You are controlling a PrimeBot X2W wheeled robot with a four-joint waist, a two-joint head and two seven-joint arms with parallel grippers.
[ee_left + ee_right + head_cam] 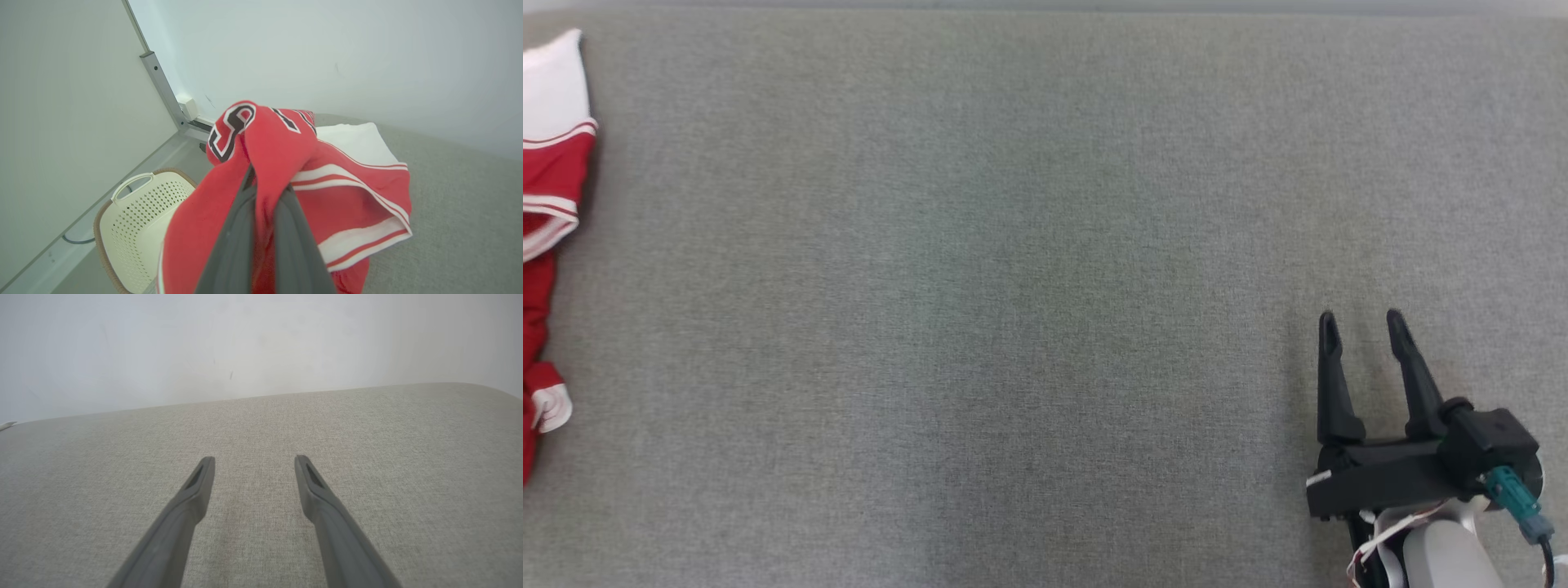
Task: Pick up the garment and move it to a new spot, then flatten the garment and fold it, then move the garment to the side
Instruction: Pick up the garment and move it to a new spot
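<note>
Left claw [266,188] pinching garment [351,204] — grey fabric surface [1013,286], white wall [327,49]

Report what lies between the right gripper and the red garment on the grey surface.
Nothing: in the head view, bare grey fabric surface runs from the right gripper, at lower right, to the red garment at the left edge.

Red garment [351,204] with white stripes and black-and-white numerals; grey woven surface [1013,286]; cream perforated basket [135,228]; black fingers [1335,384].
</note>
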